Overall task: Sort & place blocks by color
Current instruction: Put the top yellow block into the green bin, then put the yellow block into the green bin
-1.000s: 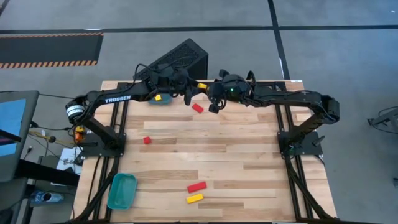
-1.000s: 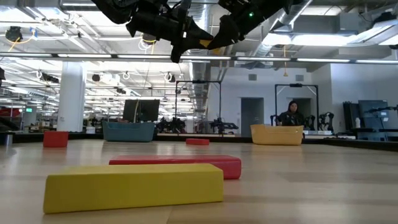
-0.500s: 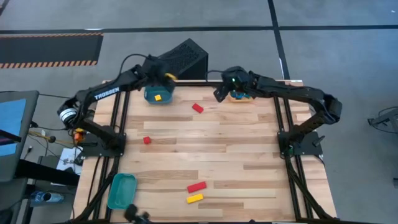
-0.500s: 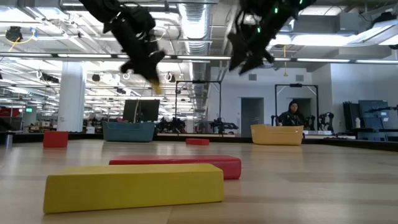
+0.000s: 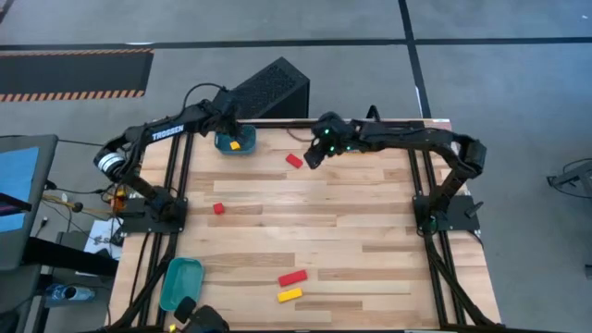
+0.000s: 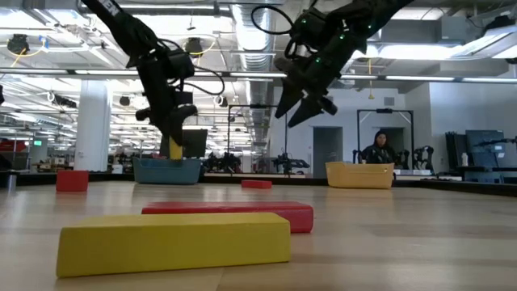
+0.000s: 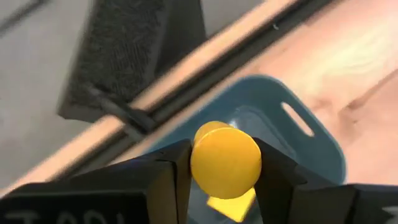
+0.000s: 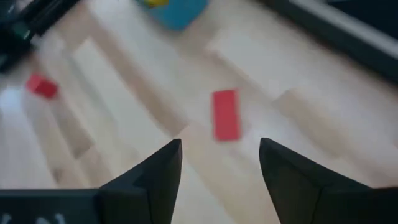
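Left gripper hung over the teal bin at the far left of the surface, fingers clamped on a yellow block seen end-on as a round face. A second yellow block already lay inside that bin. In the low view the held piece pointed down, just above the bin rim. Judged step: delivery of yellow into the teal bin, release not yet made.

Right gripper hovered above the far-centre of the surface, fingers spread wide and holding nothing. The right wrist view showed a short red block lying flat on the wood, roughly in line with the gap between the fingers. From above, that block sat just beside the gripper's tip.

Elsewhere: small red cube left of centre; a red bar and a yellow bar close together at the near edge; another teal bin at the near left corner. A yellow-orange bin showed in the low view only.

Next move, as judged: the left gripper should open so the block drops clear of the rim. The right needs a descent over the short red block with fingers straddling its narrow sides; wrist rotation may be needed, since the block lay at an angle.
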{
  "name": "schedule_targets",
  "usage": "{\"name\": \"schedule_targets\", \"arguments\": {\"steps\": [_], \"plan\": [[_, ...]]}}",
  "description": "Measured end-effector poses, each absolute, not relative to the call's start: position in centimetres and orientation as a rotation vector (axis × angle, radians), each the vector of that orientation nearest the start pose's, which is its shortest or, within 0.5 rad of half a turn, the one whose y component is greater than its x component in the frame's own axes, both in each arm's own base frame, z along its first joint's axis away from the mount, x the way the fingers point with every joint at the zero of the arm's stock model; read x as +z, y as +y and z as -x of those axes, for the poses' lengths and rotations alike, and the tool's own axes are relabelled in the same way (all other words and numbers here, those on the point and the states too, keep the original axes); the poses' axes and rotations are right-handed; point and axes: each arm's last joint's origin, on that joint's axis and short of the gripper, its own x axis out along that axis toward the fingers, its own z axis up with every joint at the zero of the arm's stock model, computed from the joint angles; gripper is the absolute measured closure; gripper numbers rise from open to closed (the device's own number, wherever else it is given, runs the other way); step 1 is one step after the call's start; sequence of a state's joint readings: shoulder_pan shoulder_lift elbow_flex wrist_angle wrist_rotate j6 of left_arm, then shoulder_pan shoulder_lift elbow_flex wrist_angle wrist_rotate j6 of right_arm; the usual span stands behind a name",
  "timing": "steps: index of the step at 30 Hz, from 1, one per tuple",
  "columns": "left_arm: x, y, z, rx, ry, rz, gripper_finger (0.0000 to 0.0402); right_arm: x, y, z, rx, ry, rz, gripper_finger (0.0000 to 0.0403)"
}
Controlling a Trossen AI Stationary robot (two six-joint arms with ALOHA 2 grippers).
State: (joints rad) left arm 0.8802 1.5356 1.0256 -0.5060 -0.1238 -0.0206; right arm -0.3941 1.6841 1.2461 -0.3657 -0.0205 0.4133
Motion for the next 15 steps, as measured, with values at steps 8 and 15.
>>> {"name": "schedule_targets", "arguments": {"steps": [8, 15], "plan": [[19.2, 24.2, -19.3, 0.910, 1.080, 0.488, 0.0239, 24.5, -12.9, -34.1, -0.462, 0.724, -0.552, 0.0180], [19.2, 23.9, -19.2, 0.916, 1.080, 0.548, 0.0208, 24.3, -12.8, -34.0, -0.454, 0.753, -0.560, 0.0185]]}}
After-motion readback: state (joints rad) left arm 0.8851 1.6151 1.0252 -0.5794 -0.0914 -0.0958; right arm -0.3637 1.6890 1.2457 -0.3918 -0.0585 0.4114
